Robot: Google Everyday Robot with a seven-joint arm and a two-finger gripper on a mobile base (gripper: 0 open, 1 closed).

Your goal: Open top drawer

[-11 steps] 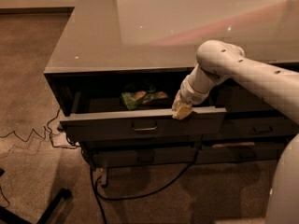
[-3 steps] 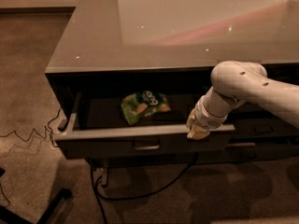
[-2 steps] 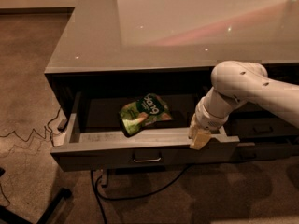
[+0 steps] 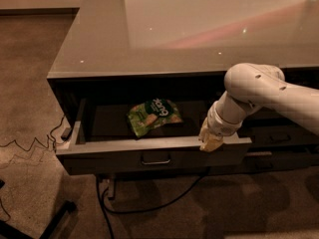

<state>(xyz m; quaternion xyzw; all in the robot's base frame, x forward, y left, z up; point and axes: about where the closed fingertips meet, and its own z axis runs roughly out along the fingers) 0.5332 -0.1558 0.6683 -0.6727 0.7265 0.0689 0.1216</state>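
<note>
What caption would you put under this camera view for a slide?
The robot's gripper at the front edge of the open top drawer, a green snack bag lying inside.

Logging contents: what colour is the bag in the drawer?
The bag is green with white lettering, camera view; the hand sits at the top drawer's front edge.

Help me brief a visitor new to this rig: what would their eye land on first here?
The white arm extends in from the right, with its gripper at the front edge of the top drawer, right of the metal pull. Next comes the green snack bag, lying inside the open drawer near its middle.
</note>
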